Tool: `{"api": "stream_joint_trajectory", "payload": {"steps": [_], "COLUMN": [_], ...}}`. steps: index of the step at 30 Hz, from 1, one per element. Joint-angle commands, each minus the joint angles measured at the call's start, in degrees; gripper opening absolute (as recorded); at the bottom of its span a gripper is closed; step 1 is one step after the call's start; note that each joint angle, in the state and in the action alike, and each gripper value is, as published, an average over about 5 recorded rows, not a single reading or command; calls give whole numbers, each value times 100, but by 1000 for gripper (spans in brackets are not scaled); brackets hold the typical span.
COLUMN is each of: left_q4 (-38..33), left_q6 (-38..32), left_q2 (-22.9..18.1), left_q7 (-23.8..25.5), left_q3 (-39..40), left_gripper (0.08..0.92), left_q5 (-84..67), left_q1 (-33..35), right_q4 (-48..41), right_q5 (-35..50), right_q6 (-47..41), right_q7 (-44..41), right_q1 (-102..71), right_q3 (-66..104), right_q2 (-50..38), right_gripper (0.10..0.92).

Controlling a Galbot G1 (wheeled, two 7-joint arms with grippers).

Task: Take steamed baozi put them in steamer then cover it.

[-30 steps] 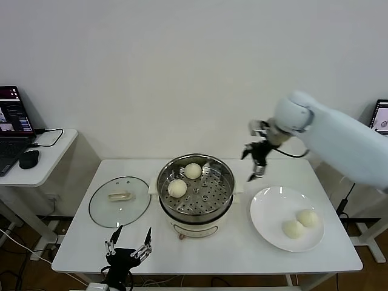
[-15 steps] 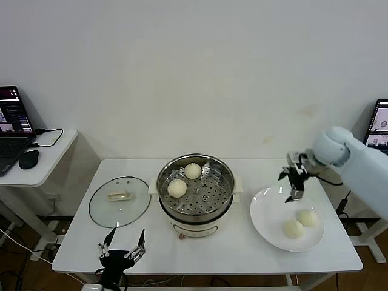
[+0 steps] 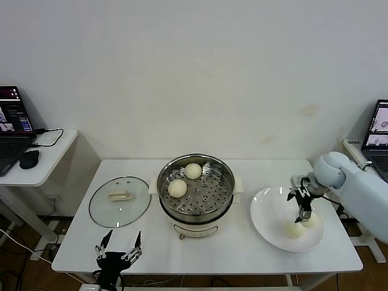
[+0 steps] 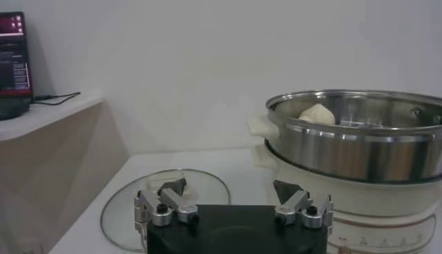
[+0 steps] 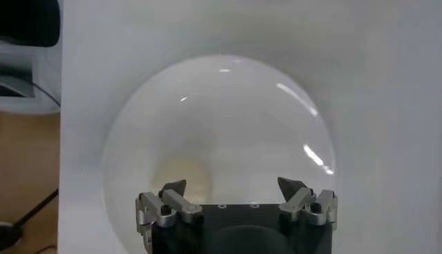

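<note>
The steamer [image 3: 195, 189] stands mid-table with two baozi, one [image 3: 193, 171] at the back of its perforated tray and one [image 3: 177, 188] at the left. Two more baozi, one [image 3: 295, 229] in front and one [image 3: 314, 219] behind, lie on the white plate [image 3: 270, 212] at the right. My right gripper [image 3: 304, 214] is open and empty, fingers pointing down just above these two; in the right wrist view [image 5: 231, 186] one baozi [image 5: 181, 177] shows near one fingertip. The glass cover [image 3: 119, 200] lies flat left of the steamer. My left gripper [image 3: 118, 250] is open at the table's front edge, and shows in the left wrist view [image 4: 230, 188] facing the cover [image 4: 207, 188] and steamer [image 4: 356, 141].
A side desk [image 3: 36, 159] with a laptop and mouse stands at the far left. Another laptop [image 3: 377, 126] sits at the far right. The table's front edge runs beneath the left gripper's wrist.
My right gripper has swung from beside the steamer's right rear to the right and down, over the plate's baozi. My left gripper has sunk slightly lower at the front edge.
</note>
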Motion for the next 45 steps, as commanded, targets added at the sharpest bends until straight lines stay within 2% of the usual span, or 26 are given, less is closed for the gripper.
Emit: {"api": "stream_joint_trajectory", "payload": {"steps": [1, 36, 39, 45], "left_q4": [-9, 147, 152, 148], "left_q6": [2, -14, -13, -14], "left_q2": [6, -47, -49, -53], "left_q7": [11, 5, 4, 3], "left_q3": [-53, 105, 125, 155], "left_gripper": [823, 823, 823, 823], "left_q5": [-4, 146, 157, 174], "left_q1": [41, 24, 13, 17], "right_q4": [-51, -306, -318, -336], "right_q5": [-225, -445, -457, -408], "right_q6": [96, 116, 114, 113], "right_q7": [-19, 327, 333, 335], "right_q1": [-414, -847, -872, -854], "right_q3": [200, 382, 396, 426], "right_q2": [11, 289, 285, 281], "right_gripper": [823, 823, 796, 662]}}
